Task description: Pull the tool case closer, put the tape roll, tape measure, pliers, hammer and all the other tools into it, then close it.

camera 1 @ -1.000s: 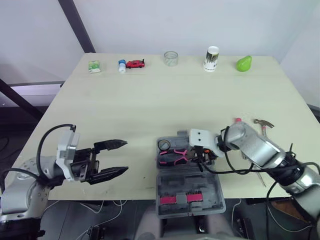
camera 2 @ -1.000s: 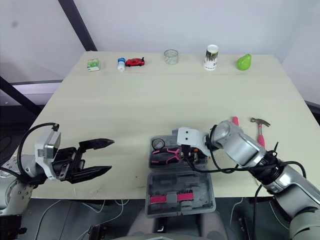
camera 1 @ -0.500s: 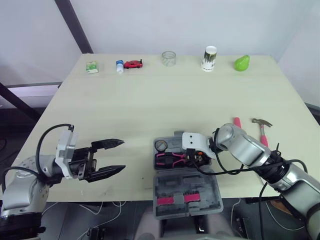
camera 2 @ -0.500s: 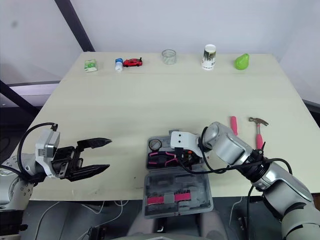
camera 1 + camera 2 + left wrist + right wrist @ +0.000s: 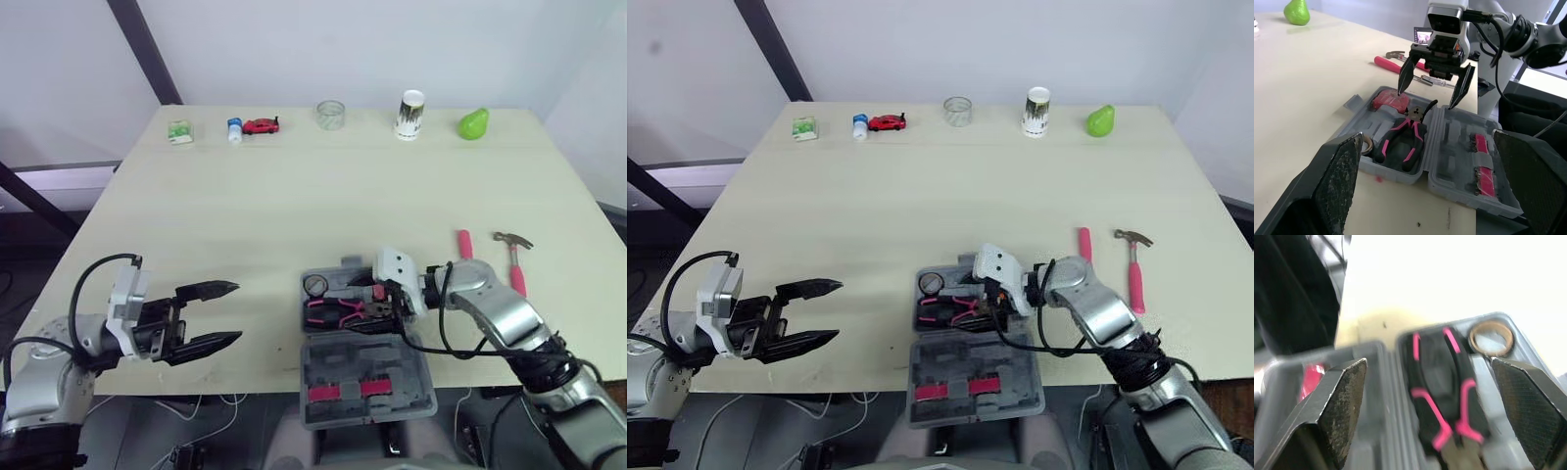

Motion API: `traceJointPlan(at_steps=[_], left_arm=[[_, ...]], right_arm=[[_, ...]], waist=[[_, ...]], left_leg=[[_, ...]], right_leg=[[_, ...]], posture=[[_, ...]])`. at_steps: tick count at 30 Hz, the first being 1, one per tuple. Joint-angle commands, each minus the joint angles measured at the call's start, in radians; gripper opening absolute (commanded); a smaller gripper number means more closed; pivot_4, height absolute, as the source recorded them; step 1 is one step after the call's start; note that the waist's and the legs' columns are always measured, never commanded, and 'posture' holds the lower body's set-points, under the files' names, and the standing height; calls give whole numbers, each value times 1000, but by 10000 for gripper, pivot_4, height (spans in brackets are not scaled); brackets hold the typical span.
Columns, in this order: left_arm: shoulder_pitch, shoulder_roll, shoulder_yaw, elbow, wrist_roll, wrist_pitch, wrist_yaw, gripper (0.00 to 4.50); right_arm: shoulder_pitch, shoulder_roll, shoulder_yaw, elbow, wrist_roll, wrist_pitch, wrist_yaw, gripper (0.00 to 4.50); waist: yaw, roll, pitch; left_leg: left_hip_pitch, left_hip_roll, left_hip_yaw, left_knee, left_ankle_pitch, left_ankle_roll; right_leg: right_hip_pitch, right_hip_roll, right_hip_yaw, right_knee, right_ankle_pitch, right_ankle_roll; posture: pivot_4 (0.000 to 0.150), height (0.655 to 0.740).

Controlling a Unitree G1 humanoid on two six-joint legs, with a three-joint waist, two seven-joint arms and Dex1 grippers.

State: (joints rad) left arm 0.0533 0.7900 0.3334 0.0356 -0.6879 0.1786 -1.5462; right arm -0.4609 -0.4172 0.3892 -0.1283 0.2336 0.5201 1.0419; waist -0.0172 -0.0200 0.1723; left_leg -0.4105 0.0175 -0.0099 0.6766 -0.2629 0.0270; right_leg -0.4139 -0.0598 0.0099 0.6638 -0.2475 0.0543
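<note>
The pliers [image 5: 338, 311] lay released in the case [image 5: 358, 364], beside the tape roll [image 5: 315, 285] and tape measure [image 5: 1391, 102]. The right hand [image 5: 1426, 98] had been drawn back from them and was held spread and empty just above the tray's right end. That step was not yet done. The case stood open at the near edge of the counter [image 5: 294, 206]. The hammer [image 5: 514, 259] and a pink-handled tool [image 5: 463, 242] were left on the counter to its right, still to come. The left hand [image 5: 235, 311] was held spread, well left of the case.
</note>
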Motion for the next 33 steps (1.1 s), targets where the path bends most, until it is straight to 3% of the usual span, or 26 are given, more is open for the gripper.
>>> traceJointPlan(at_steps=[1, 5, 7, 8, 9, 24, 33], left_arm=[[10, -4, 1, 5, -5, -26, -45, 45000], [7, -4, -6, 26, -3, -42, -54, 45000], [3, -2, -9, 37, -2, -48, -57, 45000], [1, -1, -11, 43, -1, -51, -60, 45000], [-2, -1, -12, 50, 0, -56, -62, 45000], [-6, 18, -49, 133, -9, -129, -68, 45000], [-19, 23, -60, 164, -8, -147, -68, 45000]], right_arm=[[26, 39, -57, 31, 22, -67, -44, 33541], [74, 83, -62, 94, -9, -169, -89, 13056], [89, 89, -56, 106, -17, -207, -87, 7172], [97, 96, -58, 111, -16, -220, -92, 1685], [105, 99, -57, 120, -20, -239, -94, 415], [97, 108, -12, 371, -143, -434, -85, 415], [120, 116, 116, 572, -288, -450, -90, 415]], waist=[[1, 0, 0], [3, 0, 0], [3, 0, 0], [2, 0, 0], [2, 0, 0], [0, 0, 0], [-4, -4, -7]], left_leg=[[0, 0, 0, 0, 0, 0], [0, 0, 0, 0, 0, 0], [0, -1, 0, 0, 0, 0], [0, -1, 0, 0, 0, 0], [0, -1, 0, 0, 0, 0], [1, 0, 1, 0, 0, 0], [19, 3, 6, -7, 0, 0]], right_leg=[[0, 0, 0, 0, 0, 0], [0, 0, 0, 0, 0, 0], [0, 0, 0, 0, 0, 0], [0, 0, 0, 0, 0, 0], [0, 0, 0, 0, 0, 0], [0, 1, 1, 0, 0, 0], [12, 4, 7, -1, -1, -1]], posture=[[1500, 7400], [1500, 7400], [1500, 7400], [1500, 7400], [1500, 7400], [1500, 7400], [1500, 7400]])
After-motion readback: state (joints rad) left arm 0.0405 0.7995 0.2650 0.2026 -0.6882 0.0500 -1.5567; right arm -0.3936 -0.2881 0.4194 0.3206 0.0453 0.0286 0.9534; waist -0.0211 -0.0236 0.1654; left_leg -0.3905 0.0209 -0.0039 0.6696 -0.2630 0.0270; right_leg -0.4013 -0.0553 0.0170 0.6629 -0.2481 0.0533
